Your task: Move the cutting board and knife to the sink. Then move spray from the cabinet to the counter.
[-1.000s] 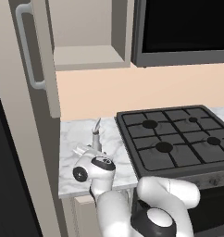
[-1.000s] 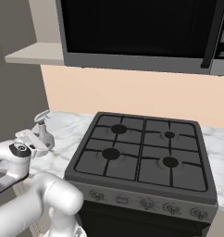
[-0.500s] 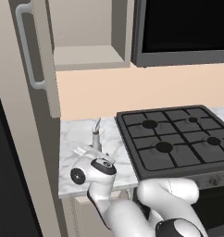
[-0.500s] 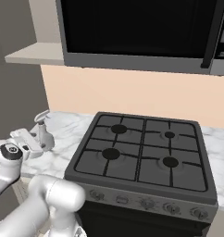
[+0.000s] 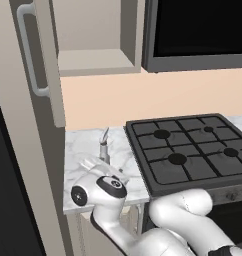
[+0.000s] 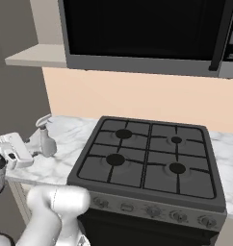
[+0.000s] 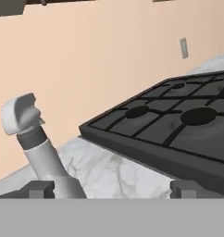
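Observation:
The grey spray (image 5: 104, 148) stands upright on the white marble counter (image 5: 83, 142), left of the stove. My gripper (image 5: 100, 164) is just in front of it, low over the counter, open and holding nothing. In the hand view the spray (image 7: 39, 147) rises at the left, beside my left fingertip (image 7: 40, 189), and my gripper (image 7: 113, 190) has nothing between its wide-apart tips. From the right, the spray (image 6: 46, 139) stands apart from my gripper (image 6: 27, 153). The beige cabinet (image 5: 93, 60) above is open, its shelf bare. The cutting board, knife and sink are out of view.
The cabinet door (image 5: 38, 65) with its grey bar handle swings out at the left, above the counter's edge. A black gas stovetop (image 5: 188, 150) lies close to the right of the spray. A black microwave (image 5: 198, 30) hangs over the stove.
My hand has drawn slightly back and to the left from the spray, and the elbow has shifted. The spray stays on the counter and the jaws stay open.

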